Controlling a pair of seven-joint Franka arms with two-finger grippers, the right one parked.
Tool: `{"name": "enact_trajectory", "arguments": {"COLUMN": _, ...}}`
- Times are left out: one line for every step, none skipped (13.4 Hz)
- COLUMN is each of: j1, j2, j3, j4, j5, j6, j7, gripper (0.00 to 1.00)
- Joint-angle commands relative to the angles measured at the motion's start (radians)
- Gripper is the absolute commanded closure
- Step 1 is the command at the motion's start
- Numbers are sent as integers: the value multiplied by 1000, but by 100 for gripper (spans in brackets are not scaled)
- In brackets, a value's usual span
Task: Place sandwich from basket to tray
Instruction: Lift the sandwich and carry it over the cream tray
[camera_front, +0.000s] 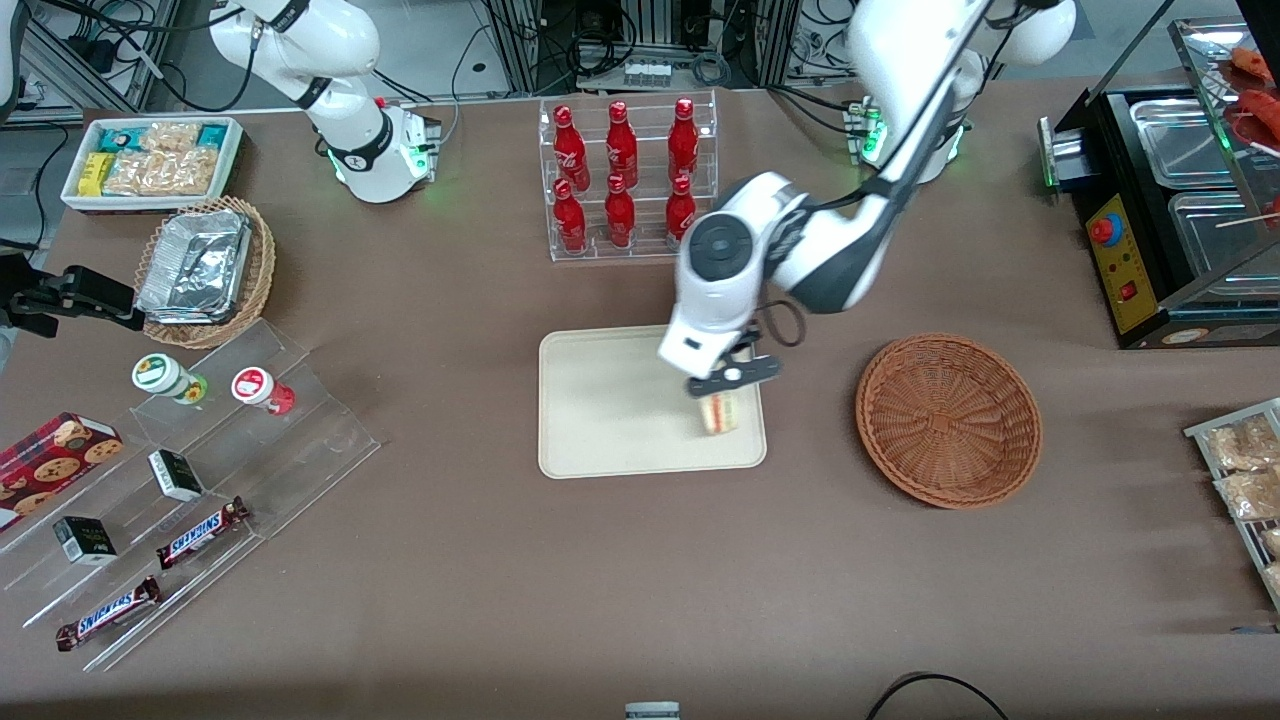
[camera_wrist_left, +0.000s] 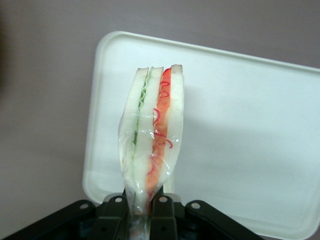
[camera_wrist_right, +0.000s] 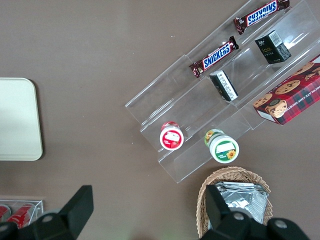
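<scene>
Brown tabletop: the basket (camera_front: 948, 420) sits empty, and the gripper (camera_front: 722, 396) is clamped on the wrapped sandwich (camera_wrist_left: 152, 145) over the tray (camera_front: 610, 400) near its basket-side edge; release remains.

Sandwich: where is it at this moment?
The sandwich is out of the basket, pinched in the left gripper over the tray, near the tray edge nearest the basket. Whether it touches the tray is unclear.
</scene>
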Motion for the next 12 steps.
{"name": "enact_trajectory", "arguments": {"j1": -54, "j2": 148, "j3": 15, "j4": 185, "j5": 9, "j6": -27, "j7": -15, "gripper": 100}}
{"name": "enact_trajectory", "arguments": {"j1": -57, "j2": 176, "j3": 15, "j4": 218, "j5": 9, "j6": -29, "j7": -12, "gripper": 100}}
{"name": "enact_trajectory", "arguments": {"j1": -57, "j2": 201, "j3": 14, "j4": 245, "j5": 7, "j6": -30, "j7": -9, "gripper": 100}}
{"name": "enact_trajectory", "arguments": {"j1": -59, "j2": 218, "j3": 14, "j4": 266, "j5": 7, "j6": -35, "j7": -9, "gripper": 100}}
{"name": "enact_trajectory", "arguments": {"j1": -59, "j2": 235, "j3": 12, "j4": 283, "j5": 9, "j6": -40, "j7": -9, "gripper": 100}}
{"name": "enact_trajectory", "arguments": {"j1": -59, "j2": 245, "j3": 8, "j4": 292, "j5": 9, "j6": -41, "j7": -9, "gripper": 100}}
{"name": "enact_trajectory", "arguments": {"j1": -59, "j2": 252, "j3": -1, "j4": 294, "j5": 9, "j6": -41, "j7": -6, "gripper": 100}}
{"name": "enact_trajectory", "arguments": {"j1": -59, "j2": 256, "j3": -1, "j4": 294, "j5": 9, "j6": -41, "j7": 0, "gripper": 100}}
{"name": "enact_trajectory", "arguments": {"j1": -59, "j2": 261, "j3": -1, "j4": 294, "j5": 9, "j6": -41, "j7": 2, "gripper": 100}}
{"name": "enact_trajectory", "arguments": {"j1": -81, "j2": 262, "j3": 0, "j4": 292, "j5": 10, "j6": -40, "j7": 0, "gripper": 100}}
{"name": "enact_trajectory", "arguments": {"j1": -86, "j2": 267, "j3": 2, "j4": 292, "j5": 9, "j6": -40, "j7": 0, "gripper": 100}}
{"name": "enact_trajectory", "arguments": {"j1": -88, "j2": 268, "j3": 2, "j4": 292, "j5": 9, "j6": -40, "j7": -3, "gripper": 100}}
